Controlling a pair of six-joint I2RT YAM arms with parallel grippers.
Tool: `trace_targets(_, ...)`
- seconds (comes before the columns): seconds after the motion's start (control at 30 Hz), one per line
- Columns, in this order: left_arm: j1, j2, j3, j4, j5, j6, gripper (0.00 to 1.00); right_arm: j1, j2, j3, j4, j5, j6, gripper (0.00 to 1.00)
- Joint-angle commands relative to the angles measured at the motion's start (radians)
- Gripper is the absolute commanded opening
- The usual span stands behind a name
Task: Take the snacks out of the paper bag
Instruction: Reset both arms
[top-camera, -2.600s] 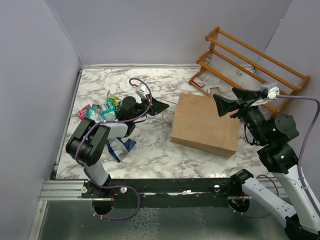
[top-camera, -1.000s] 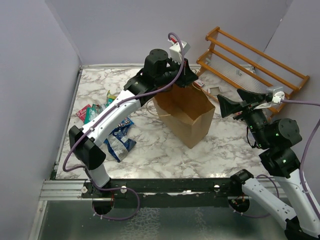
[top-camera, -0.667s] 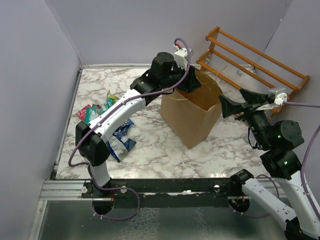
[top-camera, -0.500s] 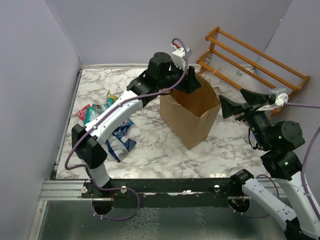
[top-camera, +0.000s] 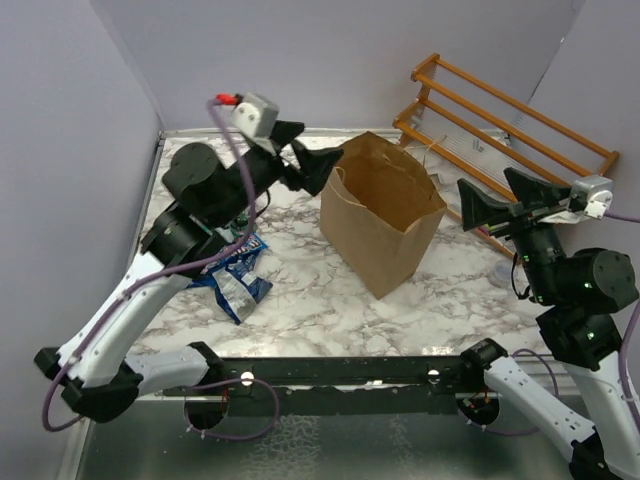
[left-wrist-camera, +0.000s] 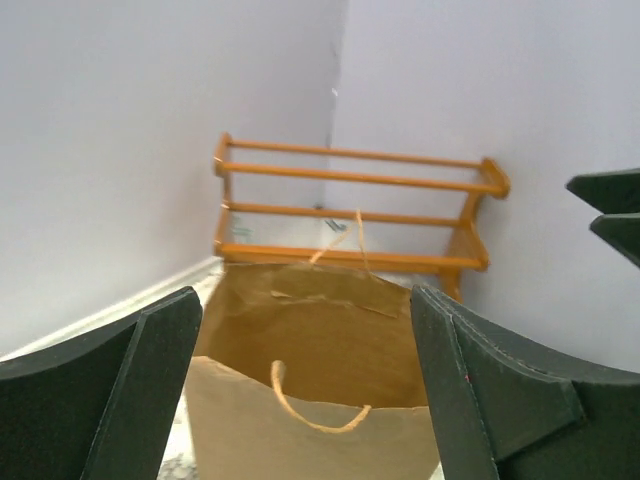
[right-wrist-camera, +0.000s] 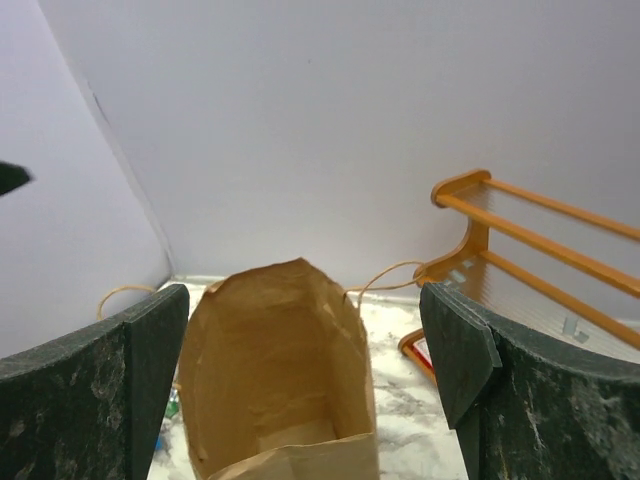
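The paper bag (top-camera: 380, 225) stands upright and open in the middle of the desk (top-camera: 300, 300). The snacks (top-camera: 235, 275) lie to its left, partly behind the left arm. The left pincer (top-camera: 312, 152) and right pincer (top-camera: 485, 185) both gape wide and empty, one on either side of the rim. The bag's floor looks bare, though its corners are hidden, so look straight down into it before reaching in.

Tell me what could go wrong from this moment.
The paper bag stands upright with nothing holding it; the left hand and the right hand, both open, flank it, so a bump on its rim could tip it. The loop handle could snag a finger reaching in. The blue packet lies close by the left arm, which might drag it if it swings low.
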Motion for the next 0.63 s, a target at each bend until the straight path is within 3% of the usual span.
trace_targets(0.0,-0.003,-0.169,-0.119,0.089,-0.208,0.058,0.9,0.004,-0.035,0.055,0.026,0.061,-0.046,0.99)
trace_targets(0.23,-0.003,-0.355,-0.211,0.041,-0.365,0.085,1.0,0.004,-0.039,0.106,0.006,0.114,-0.06,0.99)
trace_targets(0.53,-0.003,-0.384,-0.195,0.022,-0.372,0.081,1.0,0.003,-0.022,0.151,-0.047,0.148,-0.038,0.99)
trace_targets(0.6,-0.003,-0.38,-0.192,0.019,-0.366,0.077,0.99,0.003,-0.028,0.128,0.004,0.167,-0.05,0.99)
